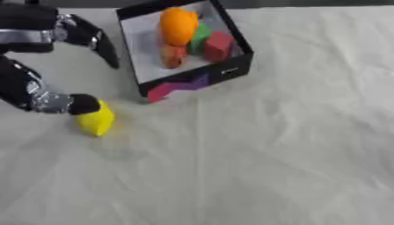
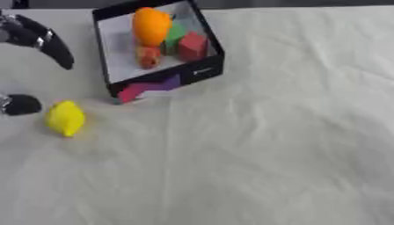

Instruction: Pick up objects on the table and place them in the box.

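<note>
So, largest first: the box sits up and to the right of my left hand, already holding an orange piece, a red block and a green one. Only the yellow lemon-shaped object remains, at my fingertips; my fingers spread apart, nothing grasped yet.

Left hand at the left edge, fingers spread.
The left hand enters from the upper left of the frame, black with silver joints. One finger reaches down and right; a lower fingertip sits at mid-left. The fingers are apart, uncurled.
</note>
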